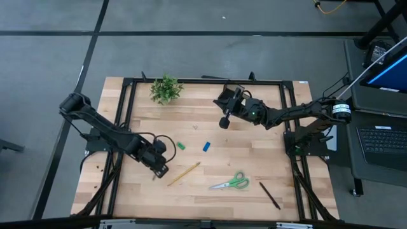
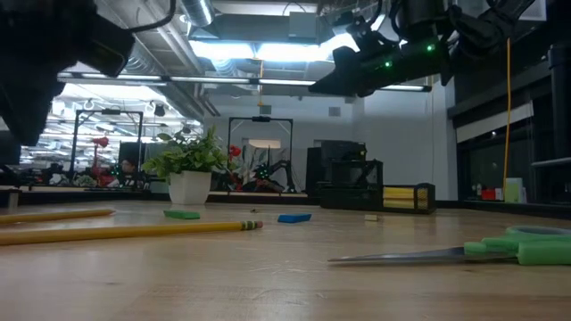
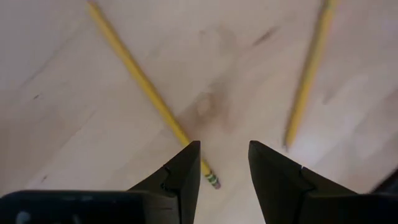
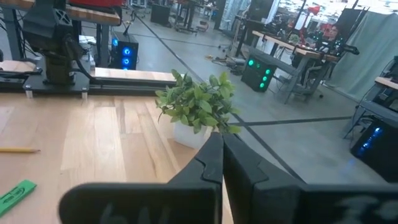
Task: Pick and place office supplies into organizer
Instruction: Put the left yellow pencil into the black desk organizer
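Yellow pencil (image 3: 149, 93): lower left, slanting, eraser end just beside left gripper (image 3: 224, 163)
Fingers: spread, empty
Nearer arm: left

Pale wooden worktop (image 1: 254, 152) bearing: potted plant (image 1: 166, 89) and black organizer (image 1: 230, 97) along the far edge; green eraser (image 1: 180, 146) and blue eraser (image 1: 206, 147) mid-surface; pencil (image 1: 184, 173), green-handled scissors (image 1: 231, 183) and black pen (image 1: 269, 195) nearer the front.
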Tool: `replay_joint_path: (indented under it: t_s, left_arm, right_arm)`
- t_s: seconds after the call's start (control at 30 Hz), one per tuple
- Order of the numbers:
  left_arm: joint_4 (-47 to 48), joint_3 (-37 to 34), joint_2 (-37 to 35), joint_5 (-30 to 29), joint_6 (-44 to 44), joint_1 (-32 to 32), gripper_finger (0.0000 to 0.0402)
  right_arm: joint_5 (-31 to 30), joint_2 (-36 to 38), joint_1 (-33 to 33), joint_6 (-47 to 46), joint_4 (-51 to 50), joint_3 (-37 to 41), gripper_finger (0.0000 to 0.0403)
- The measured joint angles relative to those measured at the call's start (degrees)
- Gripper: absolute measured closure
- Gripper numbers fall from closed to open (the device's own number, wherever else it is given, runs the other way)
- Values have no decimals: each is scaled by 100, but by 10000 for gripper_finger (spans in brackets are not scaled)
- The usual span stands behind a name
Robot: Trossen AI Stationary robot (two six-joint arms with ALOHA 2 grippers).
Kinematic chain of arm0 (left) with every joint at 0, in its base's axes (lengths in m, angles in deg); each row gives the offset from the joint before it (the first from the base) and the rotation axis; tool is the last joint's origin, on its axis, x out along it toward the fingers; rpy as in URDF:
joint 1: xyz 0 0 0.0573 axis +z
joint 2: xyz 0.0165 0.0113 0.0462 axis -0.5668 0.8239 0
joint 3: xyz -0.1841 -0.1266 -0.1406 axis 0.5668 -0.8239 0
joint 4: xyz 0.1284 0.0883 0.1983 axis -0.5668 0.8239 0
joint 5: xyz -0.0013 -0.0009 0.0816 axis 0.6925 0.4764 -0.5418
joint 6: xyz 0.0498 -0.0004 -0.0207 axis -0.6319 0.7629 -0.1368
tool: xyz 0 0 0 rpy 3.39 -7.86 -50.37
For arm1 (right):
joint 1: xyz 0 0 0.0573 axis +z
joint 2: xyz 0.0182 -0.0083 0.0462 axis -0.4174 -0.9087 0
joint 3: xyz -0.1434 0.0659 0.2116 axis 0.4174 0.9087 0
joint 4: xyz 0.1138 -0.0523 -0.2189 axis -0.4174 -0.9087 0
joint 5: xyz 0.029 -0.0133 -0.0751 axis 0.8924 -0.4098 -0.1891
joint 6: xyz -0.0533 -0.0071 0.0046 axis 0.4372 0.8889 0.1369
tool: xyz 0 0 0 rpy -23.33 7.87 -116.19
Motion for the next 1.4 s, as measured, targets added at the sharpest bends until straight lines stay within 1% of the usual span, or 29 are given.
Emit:
replay_joint_path:
  t_s: [0.17, 0.27, 0.33, 0.57, 0.7, 0.87, 1.03, 1.2, 1.4]
  left_arm:
    - [396, -2, 162, -47, 511, 137, 272]
    - [577, -34, 254, -214, 822, 137, 272]
    - [551, -73, 325, -335, 888, 137, 272]
    - [342, -83, 424, -361, 911, 137, 272]
    - [173, -83, 424, -365, 1138, 122, 272]
    - [179, -85, 424, -372, 1561, 12, 272]
    - [179, -85, 426, -514, 1866, -114, 272]
    - [179, -87, 520, -505, 2052, -173, 272]
    - [50, -90, 985, -183, 2090, -180, 272]
  right_arm:
    - [1, 0, 0, -18, -151, 0, 391]
    - [1, 0, 0, -18, -155, 0, 391]
    - [1, 0, 0, -19, -157, 0, 391]
    - [1, 0, 0, -16, -160, 0, 391]
    - [1, 0, 0, -10, -163, 0, 391]
    - [1, 0, 0, -7, -171, 0, 391]
    - [1, 0, 0, -3, -179, 0, 391]
    - [1, 0, 0, -1, -374, 2, 391]
    - [1, 0, 0, 0, -501, 2, 391]
